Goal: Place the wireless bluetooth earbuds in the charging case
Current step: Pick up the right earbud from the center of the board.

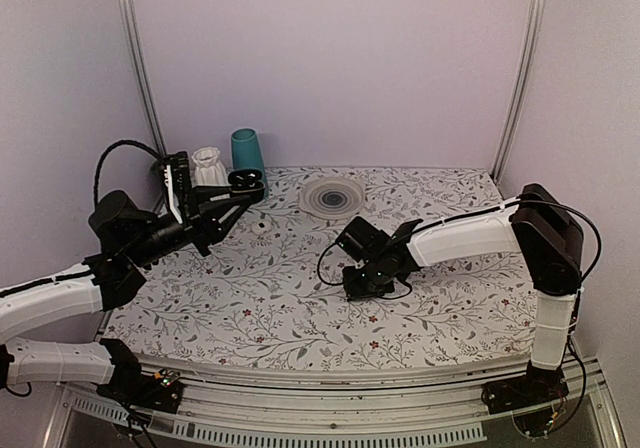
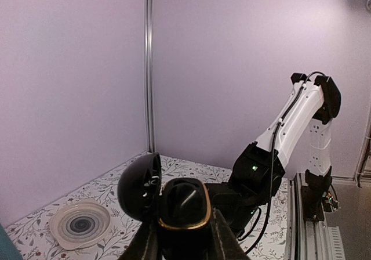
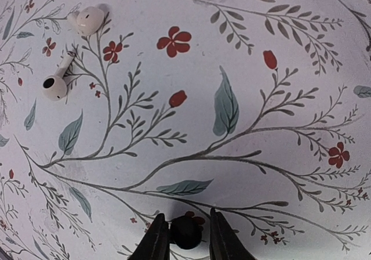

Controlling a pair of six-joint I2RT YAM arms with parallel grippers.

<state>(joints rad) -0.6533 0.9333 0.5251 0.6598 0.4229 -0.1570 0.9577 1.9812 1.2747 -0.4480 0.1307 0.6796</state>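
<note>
My left gripper (image 2: pixel 184 237) is shut on the charging case (image 2: pixel 184 205), a black shell with a gold rim, and holds it up off the table. Its lid (image 2: pixel 139 186) hangs open to the left, and a dark earbud shape seems to sit inside. In the top view this gripper (image 1: pixel 245 183) is at the back left. My right gripper (image 1: pixel 360 286) is down on the floral cloth at mid-table. A small black earbud (image 3: pixel 186 232) lies between its fingers (image 3: pixel 157 239). It touches the left finger, and a narrow gap shows at the right one.
Two white earbuds (image 3: pixel 87 19) (image 3: pixel 56 85) lie on the cloth ahead-left of the right gripper. A grey ringed dish (image 1: pixel 333 196) sits at the back centre. A teal cup (image 1: pixel 247 151) and a white ribbed object (image 1: pixel 209 165) stand at the back left by the wall.
</note>
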